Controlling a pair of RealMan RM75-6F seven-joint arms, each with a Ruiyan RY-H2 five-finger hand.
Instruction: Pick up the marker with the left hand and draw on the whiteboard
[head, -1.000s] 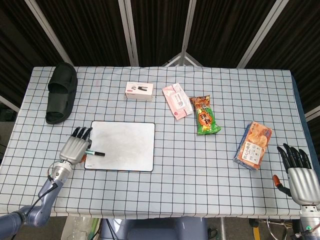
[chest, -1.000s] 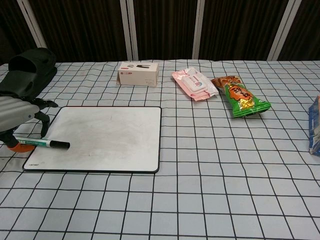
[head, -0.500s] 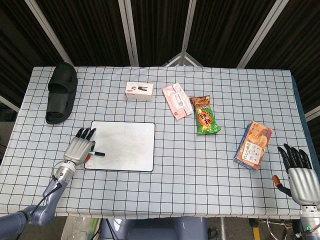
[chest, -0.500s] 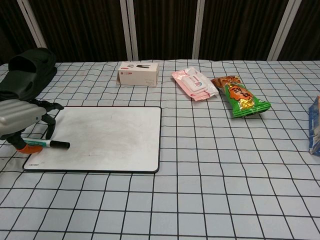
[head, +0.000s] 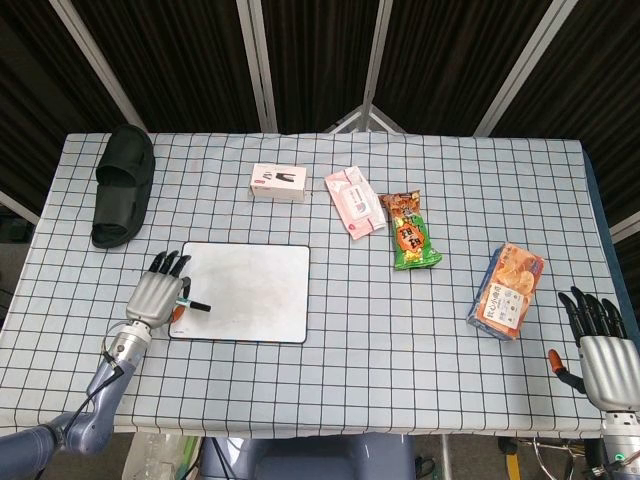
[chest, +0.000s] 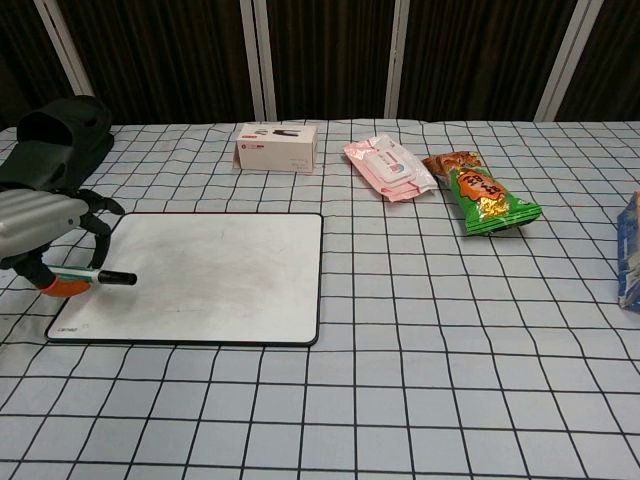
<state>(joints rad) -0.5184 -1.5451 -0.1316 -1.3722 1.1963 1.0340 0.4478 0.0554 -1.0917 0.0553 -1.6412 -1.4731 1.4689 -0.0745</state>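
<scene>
Across the checked table (head: 330, 340), backed by dark curtains, the left robot hand (head: 158, 293) pinches the marker (chest: 95, 276) over the whiteboard (head: 245, 290) at its left edge. Far right, beside the orange packet (head: 506, 290), the right robot hand (head: 598, 345) rests empty, fingers spread.

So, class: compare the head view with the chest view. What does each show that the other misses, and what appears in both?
Only the head view shows the right hand, open off the table's near right corner, and the whole orange snack bag. Only the chest view shows the white box side-on. Both show the left hand holding the marker at the whiteboard, plus the black slipper, pink wipes pack and green snack bag.
</scene>
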